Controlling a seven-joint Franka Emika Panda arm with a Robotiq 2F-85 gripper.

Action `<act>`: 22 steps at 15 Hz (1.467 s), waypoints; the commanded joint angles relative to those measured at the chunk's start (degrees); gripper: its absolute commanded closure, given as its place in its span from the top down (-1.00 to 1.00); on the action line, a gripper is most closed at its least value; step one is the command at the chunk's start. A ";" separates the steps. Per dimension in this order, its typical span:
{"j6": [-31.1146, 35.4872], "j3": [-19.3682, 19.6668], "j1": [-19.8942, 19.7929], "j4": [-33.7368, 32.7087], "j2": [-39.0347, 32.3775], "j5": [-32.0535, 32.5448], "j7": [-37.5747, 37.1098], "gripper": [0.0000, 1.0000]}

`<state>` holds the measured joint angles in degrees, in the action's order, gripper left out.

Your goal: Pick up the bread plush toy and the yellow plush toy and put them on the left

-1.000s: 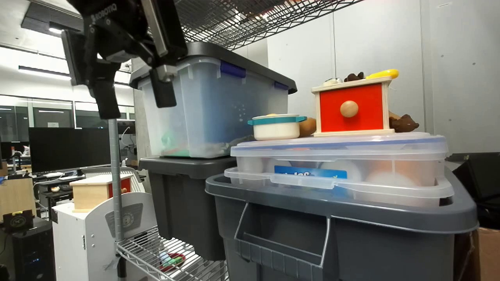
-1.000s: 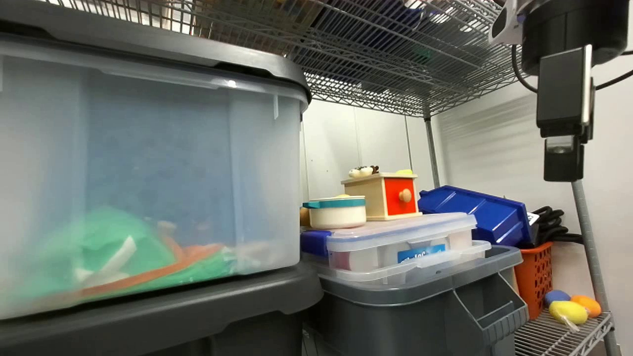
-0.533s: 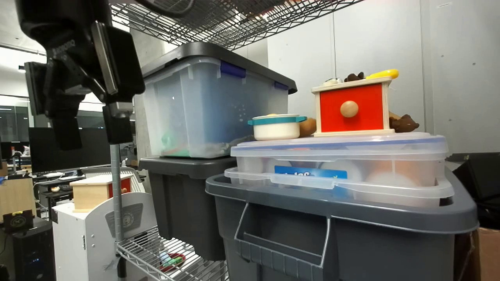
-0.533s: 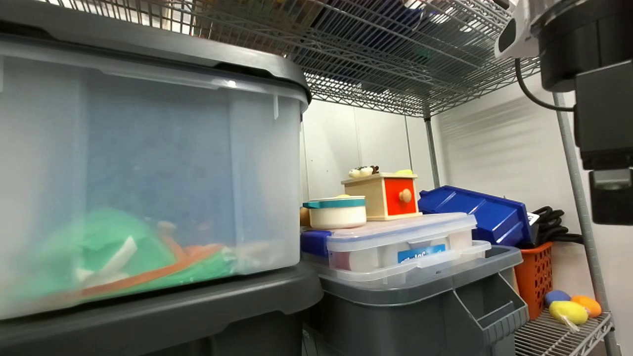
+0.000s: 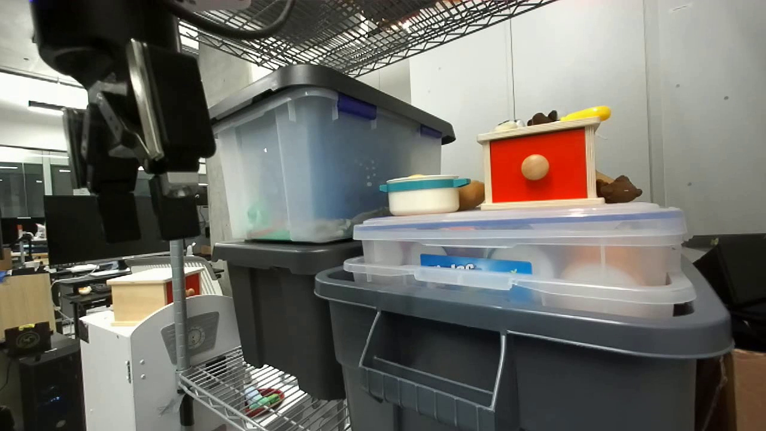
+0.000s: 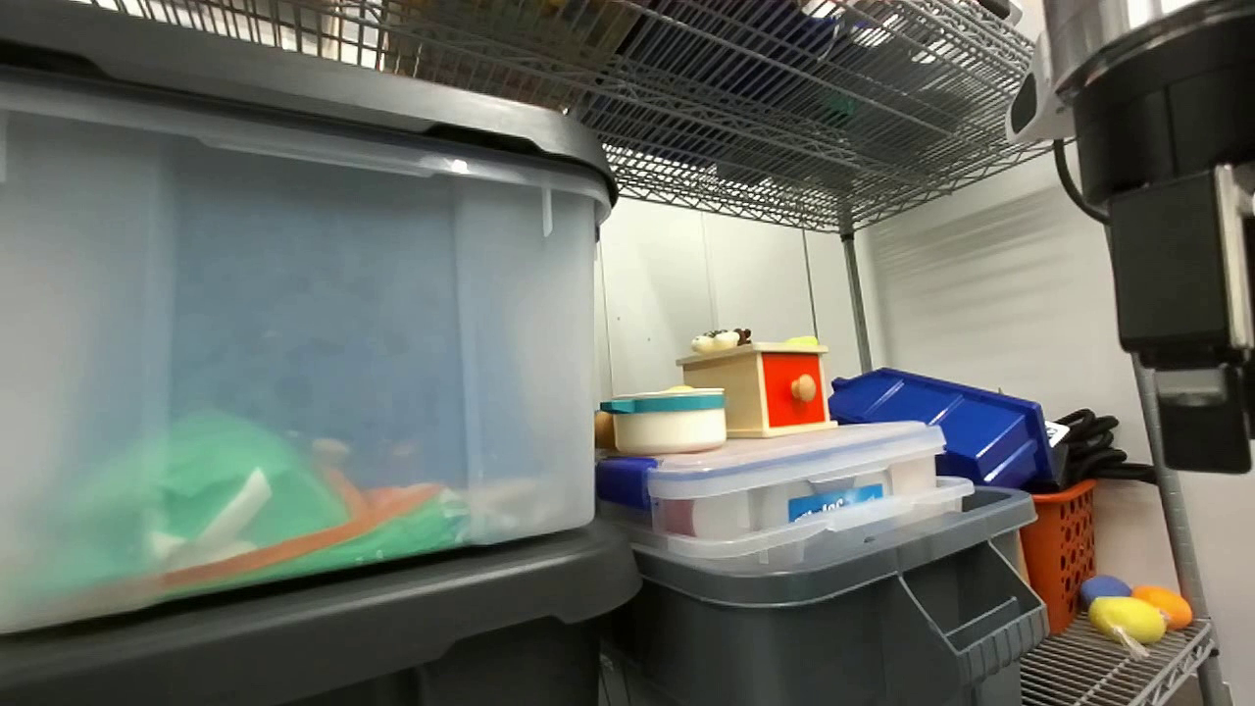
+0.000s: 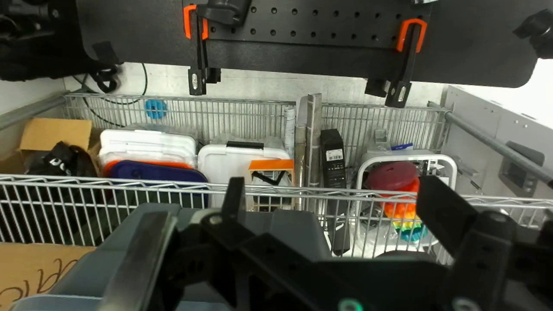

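My gripper (image 5: 148, 218) hangs open in the air left of the stacked bins, fingers pointing down. In an exterior view, one finger (image 6: 1204, 422) shows side-on at the right edge. The wrist view has both fingertips (image 7: 440, 203) wide apart with nothing between them. A tan-brown rounded lump (image 5: 471, 194), half hidden behind the white pot, may be the bread plush toy; too little shows to tell. A bright yellow lemon-like ball (image 6: 1128, 620) on the low wire shelf fits the yellow plush toy. Another yellow, longer piece (image 5: 587, 114) lies atop the red-fronted wooden box (image 5: 538, 164).
White pot (image 5: 425, 196) and wooden box stand on a clear lidded container (image 5: 520, 230) over a grey bin (image 5: 419, 299). A tall translucent bin (image 5: 335, 161) stands beside them. A wire shelf (image 6: 745, 98) hangs overhead. Dark brown lump (image 5: 620, 190) sits right of the box.
My gripper has come down and shifted left in an exterior view, rightward in an exterior view from elsewhere, turning slightly. It stays open; the toys and bins keep their places.
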<state>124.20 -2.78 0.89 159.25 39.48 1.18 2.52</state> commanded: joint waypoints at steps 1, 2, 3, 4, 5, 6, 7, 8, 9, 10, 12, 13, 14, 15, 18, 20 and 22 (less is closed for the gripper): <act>2.66 0.83 -1.89 -0.30 -2.49 1.58 -1.77 1.00; 3.39 1.15 -2.10 -0.20 -2.92 1.48 -1.30 1.00; 3.96 1.36 -2.23 -0.10 -3.26 1.32 -1.00 1.00; 2.17 1.20 -1.43 -0.09 -2.20 0.48 -0.81 1.00; 2.78 1.37 -1.65 -0.09 -2.69 0.48 -0.81 1.00; 3.01 1.45 -1.70 -0.09 -3.06 0.47 -0.80 1.00; 3.09 1.47 -1.70 -0.08 -3.26 0.47 -0.79 1.00; 3.09 1.47 -1.70 -0.09 -3.29 0.47 -0.79 1.00; 3.09 1.47 -1.70 -0.09 -3.29 0.47 -0.79 1.00; 3.10 1.47 -1.70 -0.09 -3.29 0.47 -0.79 1.00; 3.10 1.47 -1.70 -0.09 -3.29 0.47 -0.79 1.00; 3.10 1.47 -1.70 -0.09 -3.29 0.47 -0.79 1.00; 3.10 1.47 -1.70 -0.09 -3.29 0.47 -0.79 1.00; 3.10 1.47 -1.70 -0.09 -3.29 0.47 -0.79 1.00; 3.10 1.47 -1.70 -0.09 -3.29 0.47 -0.79 1.00; 3.10 1.47 -1.70 -0.09 -3.29 0.47 -0.79 1.00; 3.10 1.47 -1.70 -0.09 -3.29 0.47 -0.79 1.00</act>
<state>127.47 -1.92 -1.42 159.24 36.18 1.20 2.10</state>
